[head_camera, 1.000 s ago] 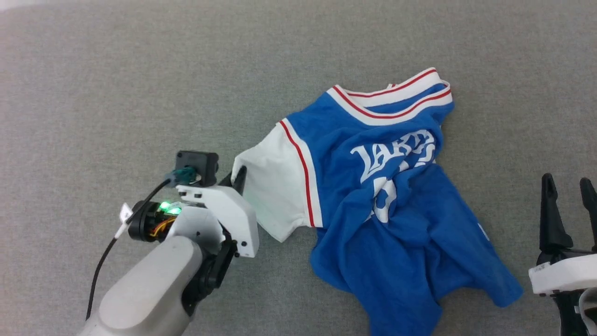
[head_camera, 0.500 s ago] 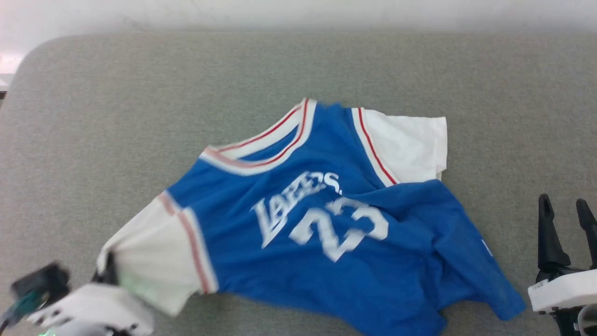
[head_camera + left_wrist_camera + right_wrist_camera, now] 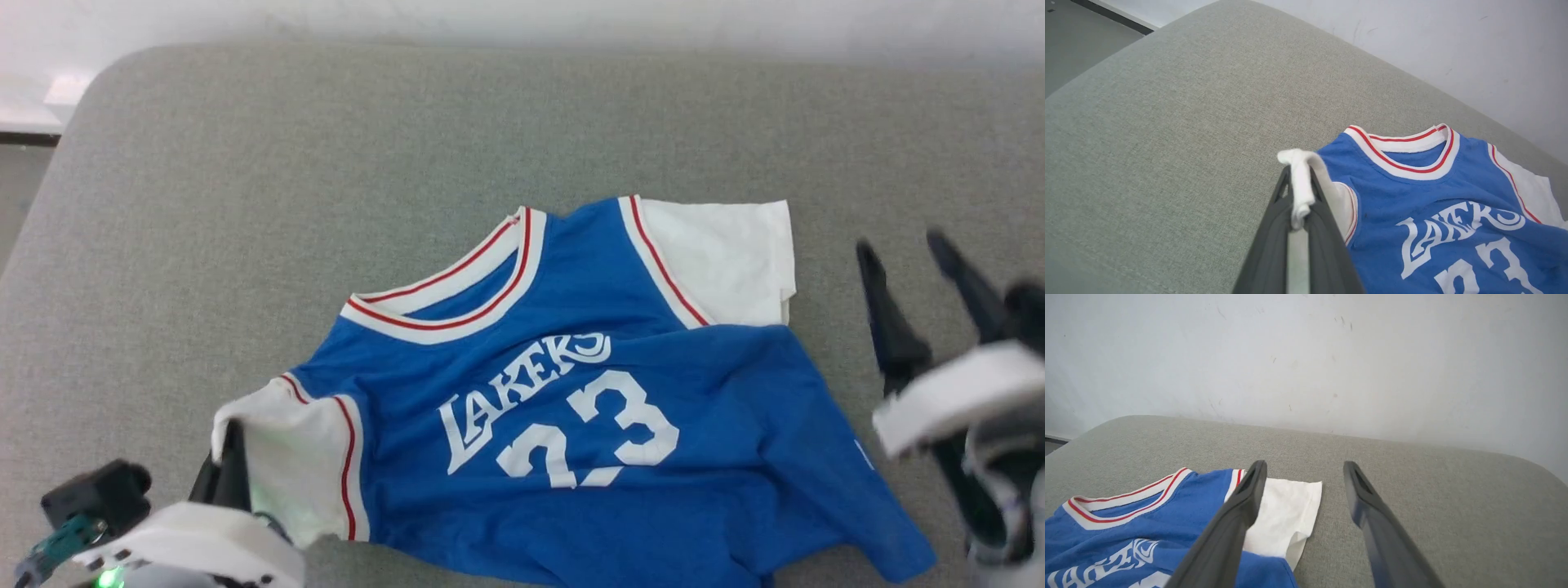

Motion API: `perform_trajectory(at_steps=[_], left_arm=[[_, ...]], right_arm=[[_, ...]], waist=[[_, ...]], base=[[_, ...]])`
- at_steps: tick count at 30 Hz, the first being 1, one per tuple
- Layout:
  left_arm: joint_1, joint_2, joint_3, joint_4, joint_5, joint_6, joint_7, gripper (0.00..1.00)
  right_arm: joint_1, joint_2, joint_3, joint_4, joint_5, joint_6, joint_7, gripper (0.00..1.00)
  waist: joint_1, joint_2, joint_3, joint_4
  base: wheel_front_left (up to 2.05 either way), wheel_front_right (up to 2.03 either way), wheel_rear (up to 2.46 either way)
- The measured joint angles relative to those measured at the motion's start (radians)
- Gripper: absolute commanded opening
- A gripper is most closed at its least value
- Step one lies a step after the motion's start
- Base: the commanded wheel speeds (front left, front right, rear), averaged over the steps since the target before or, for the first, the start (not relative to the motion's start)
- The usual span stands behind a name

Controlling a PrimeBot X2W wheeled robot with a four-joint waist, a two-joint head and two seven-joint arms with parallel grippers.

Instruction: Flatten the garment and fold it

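1. At the near left, the left gripper (image 3: 234, 441) is pinched tight on the edge of the garment's white left sleeve (image 3: 286, 457). The left wrist view shows the cloth bunched between its 2 fingers.
2. The garment (image 3: 571, 474), 1 blue jersey, lies face up in the middle of the grey cushion (image 3: 245, 204). Its collar (image 3: 457, 302) points toward the far side and its near part is rumpled.
3. It looks light, soft and limp. It will likely stretch and drag rather than move as a sheet, so pulls should be slow and low.
4. The best holds, I judge, are the edges: sleeve hems, shoulders, and the near-right hem corner (image 3: 906, 559).
5. The right sleeve (image 3: 727, 261) lies flat at the far right, which makes 2 sleeves.
6. The right gripper (image 3: 898, 245) hovers at the right, just beside the garment, with its jaws wide and empty. That makes 2 grippers in all.
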State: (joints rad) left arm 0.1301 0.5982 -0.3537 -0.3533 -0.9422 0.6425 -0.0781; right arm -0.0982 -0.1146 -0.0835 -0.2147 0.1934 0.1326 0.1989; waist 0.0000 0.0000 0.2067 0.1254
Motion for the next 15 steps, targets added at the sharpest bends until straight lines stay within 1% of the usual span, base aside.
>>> perform_trajectory(at_steps=[5,8,10,12,15], left_arm=[[-0.107,-0.026,-0.056,-0.013,0.04,-0.017,0.008,0.0],[-0.161,-0.046,-0.086,-0.018,0.067,-0.018,0.009,0.0],[-0.187,-0.059,-0.105,-0.02,0.082,-0.021,0.009,0.0],[-0.211,-0.071,-0.125,-0.02,0.093,-0.027,0.009,0.0],[-0.237,-0.086,-0.142,-0.019,0.101,-0.036,0.008,0.0]], right_arm=[[-0.24,-0.146,0.077,0.034,0.049,0.0,0.24,1.0],[-0.373,-0.173,0.092,0.096,0.089,0.0,0.351,1.0],[-0.434,-0.19,0.107,0.15,0.105,0.0,0.416,1.0],[-0.471,-0.224,0.124,0.219,0.11,0.0,0.49,1.0],[-0.493,-0.233,0.103,0.314,0.122,0.0,0.576,1.0]], waist=[[0.0002,0.0,0.056,0.003],[0.0003,0.0,0.093,0.012],[0.0003,0.0,0.116,0.021],[0.0004,0.0,0.136,0.036],[0.0003,0.0,0.158,0.066]], base=[[0.0,0.0,0.0],[0.0,0.0,0.0],[0.0,0.0,0.0],[0.0,0.0,0.0],[0.0,0.0,0.0]])
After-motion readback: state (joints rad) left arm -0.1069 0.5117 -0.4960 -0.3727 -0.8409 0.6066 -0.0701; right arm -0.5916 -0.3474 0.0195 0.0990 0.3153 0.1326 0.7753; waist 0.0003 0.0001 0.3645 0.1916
